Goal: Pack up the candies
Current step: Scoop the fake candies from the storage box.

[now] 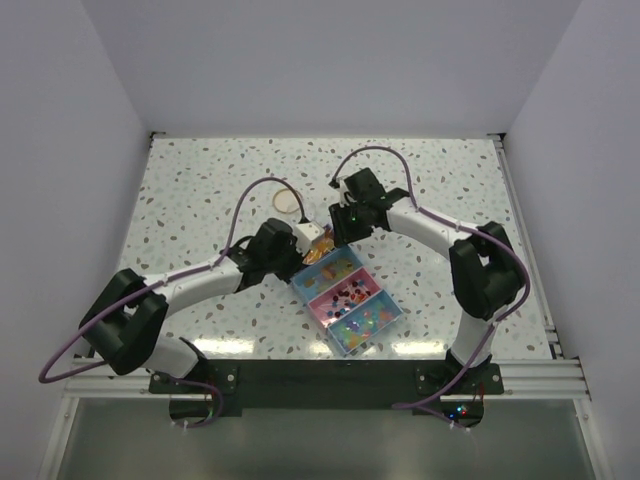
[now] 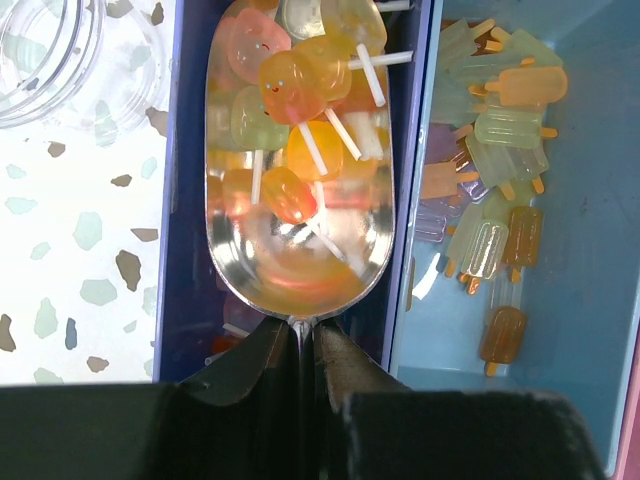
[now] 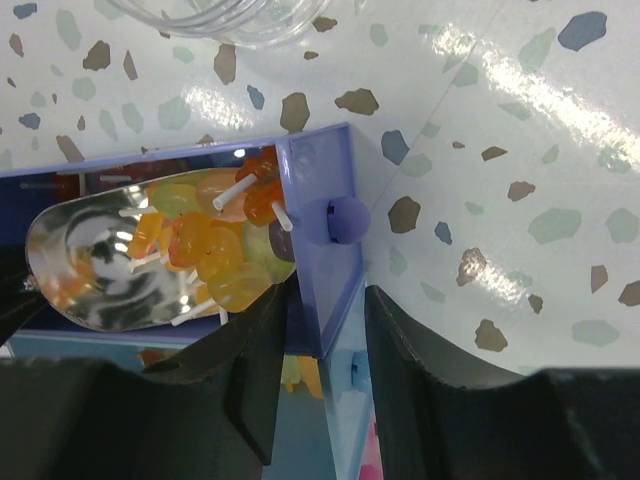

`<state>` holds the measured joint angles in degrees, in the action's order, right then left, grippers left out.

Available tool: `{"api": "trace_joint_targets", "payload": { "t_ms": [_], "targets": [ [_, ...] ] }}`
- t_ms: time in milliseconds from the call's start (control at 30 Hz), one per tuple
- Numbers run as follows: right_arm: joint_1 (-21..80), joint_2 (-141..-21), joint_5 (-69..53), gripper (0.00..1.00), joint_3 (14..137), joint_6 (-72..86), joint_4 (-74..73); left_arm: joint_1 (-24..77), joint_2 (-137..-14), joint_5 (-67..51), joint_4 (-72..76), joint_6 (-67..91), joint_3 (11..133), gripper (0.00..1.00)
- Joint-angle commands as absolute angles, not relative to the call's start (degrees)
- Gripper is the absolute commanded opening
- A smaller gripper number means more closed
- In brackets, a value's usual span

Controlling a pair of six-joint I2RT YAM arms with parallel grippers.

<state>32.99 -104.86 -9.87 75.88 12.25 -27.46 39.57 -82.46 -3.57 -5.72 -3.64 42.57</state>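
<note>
My left gripper (image 2: 298, 335) is shut on the thin handle of a metal scoop (image 2: 297, 262). The scoop holds a heap of orange, yellow and green lollipop-shaped candies (image 2: 295, 95) and hangs over the dark purple end compartment (image 2: 185, 300) of the box (image 1: 395, 312). More candies (image 2: 500, 130), shaped like ice lollies, lie in the light blue compartment beside it. My right gripper (image 3: 318, 310) is open, its fingers standing on either side of the purple compartment's wall (image 3: 320, 240), next to a round knob (image 3: 345, 218). The loaded scoop (image 3: 90, 265) sits just left of that wall.
A clear round jar (image 2: 40, 50) stands on the speckled table beyond the box, its rim also at the top of the right wrist view (image 3: 220, 15). The jar's rim shows as a thin tan ring behind the grippers. Pink and blue compartments (image 1: 350, 297) hold dark, red and mixed candies.
</note>
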Motion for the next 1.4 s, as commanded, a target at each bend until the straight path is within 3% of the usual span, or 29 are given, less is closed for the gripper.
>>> {"api": "trace_joint_targets", "payload": {
  "t_ms": [0,333,633,1367],
  "targets": [
    [33.0,-100.8,-8.3,0.41,77.7,10.9,-29.6,40.4,-80.4,-7.3,2.5,-3.4,41.4,0.00],
    [33.1,-97.7,-6.2,0.60,79.1,9.1,-32.4,40.4,-78.7,-7.8,5.0,-4.1,38.1,0.00],
    [33.0,-100.0,-5.4,0.49,79.6,8.3,-32.6,40.5,-79.0,-7.9,-2.4,-5.2,43.2,0.00],
    [33.1,-99.0,-5.2,0.47,79.1,6.2,-32.0,40.4,-76.3,-6.1,-9.2,-8.5,43.2,0.00]
  ]
}}
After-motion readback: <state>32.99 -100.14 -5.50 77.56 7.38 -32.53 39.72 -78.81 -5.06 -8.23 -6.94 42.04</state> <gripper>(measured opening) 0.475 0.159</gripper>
